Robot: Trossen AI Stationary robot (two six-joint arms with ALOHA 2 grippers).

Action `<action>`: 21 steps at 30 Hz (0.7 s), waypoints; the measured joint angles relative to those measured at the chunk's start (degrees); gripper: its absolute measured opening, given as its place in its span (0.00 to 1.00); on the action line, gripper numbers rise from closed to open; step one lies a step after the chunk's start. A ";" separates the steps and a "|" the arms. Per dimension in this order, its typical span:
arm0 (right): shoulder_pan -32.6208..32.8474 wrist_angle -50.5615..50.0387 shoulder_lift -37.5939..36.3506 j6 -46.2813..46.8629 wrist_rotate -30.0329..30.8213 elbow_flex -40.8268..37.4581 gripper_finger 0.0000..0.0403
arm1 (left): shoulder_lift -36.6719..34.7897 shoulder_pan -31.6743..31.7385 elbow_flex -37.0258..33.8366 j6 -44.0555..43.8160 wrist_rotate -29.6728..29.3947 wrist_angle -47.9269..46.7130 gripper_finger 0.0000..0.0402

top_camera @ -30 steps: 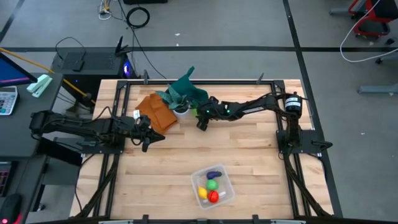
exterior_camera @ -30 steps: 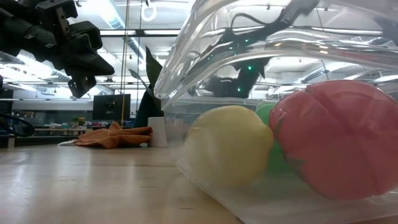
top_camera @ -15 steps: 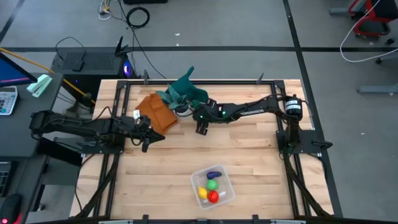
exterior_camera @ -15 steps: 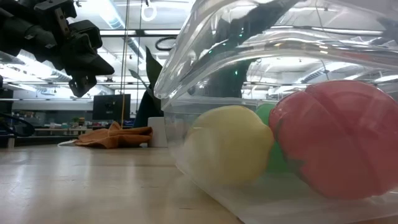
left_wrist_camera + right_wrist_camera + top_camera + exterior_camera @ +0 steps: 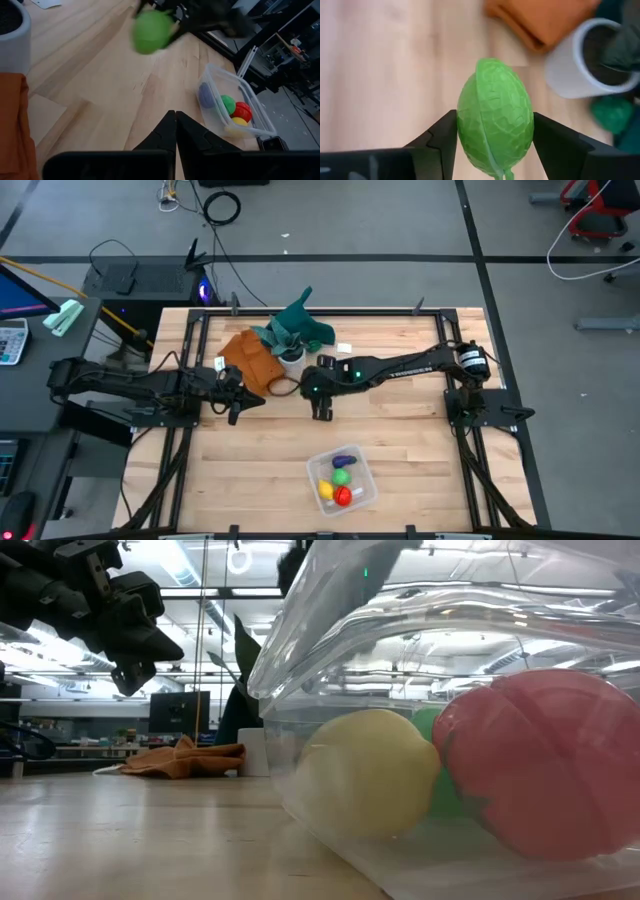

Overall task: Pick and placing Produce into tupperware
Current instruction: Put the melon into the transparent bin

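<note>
- Right gripper (image 5: 495,137) is clamping a green toy fruit (image 5: 495,117) between its two fingers, which are pressing on the fruit's opposite flanks. In the high view the gripper (image 5: 322,405) is hanging over bare table (image 5: 400,430), near the white pot (image 5: 291,357) and well apart from the tupperware (image 5: 342,477).
- Handling judgement: the fruit looks like a light, rigid plastic shell with a netted surface and a moulded seam. Probably smooth enough to slip, and rounded, so holding across the widest part, as now, seems safest.
- Tupperware is sitting near the table's front edge, already holding a purple piece (image 5: 344,461), a green piece (image 5: 342,476), a yellow piece (image 5: 326,490) and a red piece (image 5: 343,496).
- Left gripper (image 5: 236,405) is waiting over the table's left side beside the orange-brown cloth (image 5: 255,360); in the left wrist view its fingers (image 5: 162,132) are pressed together, holding nothing.
- View differences: the right wrist view alone is showing the grip contact. The left wrist view is showing the carried fruit (image 5: 150,31) raised off the table. The low view is showing the yellow (image 5: 368,773) and red (image 5: 545,760) pieces resting against the container wall, but not the carried fruit.
</note>
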 joint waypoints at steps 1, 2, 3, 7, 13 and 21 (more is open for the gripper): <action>0.59 -1.74 0.00 0.25 -0.94 1.46 0.46 | 0.01 0.00 0.00 0.12 0.00 -0.02 0.03; 1.16 -3.88 0.00 0.70 -1.86 2.89 0.46 | 0.00 0.00 0.00 0.56 0.00 -0.05 0.03; 1.59 -5.92 0.00 1.25 -3.18 4.23 0.46 | 0.00 0.00 0.00 1.20 0.00 -0.07 0.03; 2.46 -11.78 -0.02 3.63 -10.58 9.85 0.46 | 0.00 0.00 0.00 1.91 0.02 -0.13 0.04; 3.50 -19.98 -0.09 9.13 -24.77 16.71 0.46 | 0.00 0.00 0.00 2.68 0.02 -0.42 0.07; 10.58 -24.50 -0.09 13.46 -33.86 16.87 0.46 | 0.00 0.00 0.00 3.00 0.69 -0.63 0.04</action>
